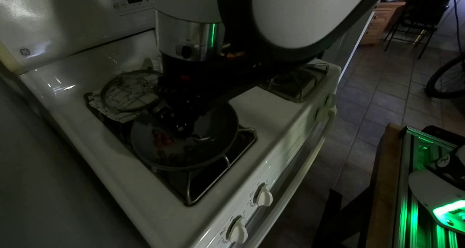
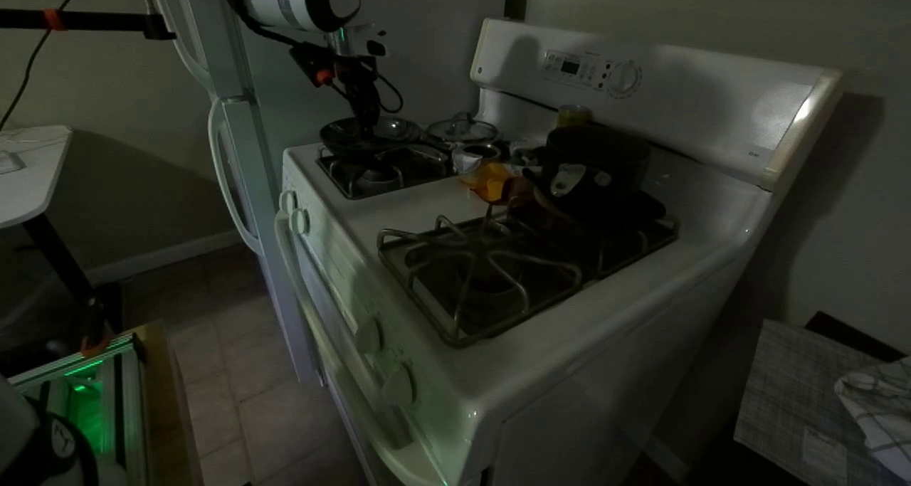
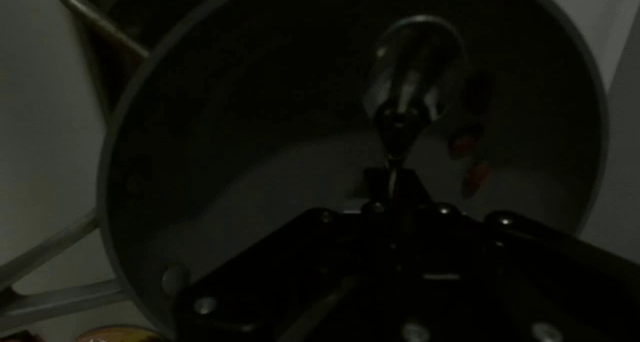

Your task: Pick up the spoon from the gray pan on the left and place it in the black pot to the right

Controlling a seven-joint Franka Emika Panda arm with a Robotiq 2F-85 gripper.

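Note:
The gray pan [image 1: 218,150] sits on a front burner; it also shows in an exterior view [image 2: 333,144] and in the wrist view [image 3: 112,146]. My gripper [image 3: 392,187] points down into the pan, in both exterior views [image 1: 185,131] [image 2: 366,131]. Its fingertips are together around the thin neck of the spoon. The spoon's shiny rounded head [image 3: 417,66] sticks out past the fingertips, inside the pan; it also shows in an exterior view [image 1: 205,138]. Its handle is hidden. Whether the head touches the pan is unclear. The black pot [image 2: 598,155] stands at the back of the stove.
Small red pieces [image 1: 163,139] lie in the pan. A glass lid [image 1: 130,90] rests behind the pan. An orange item [image 2: 490,181] and a small jar [image 2: 573,116] are near the pot. A bare grate [image 2: 491,265] lies in front of the pot.

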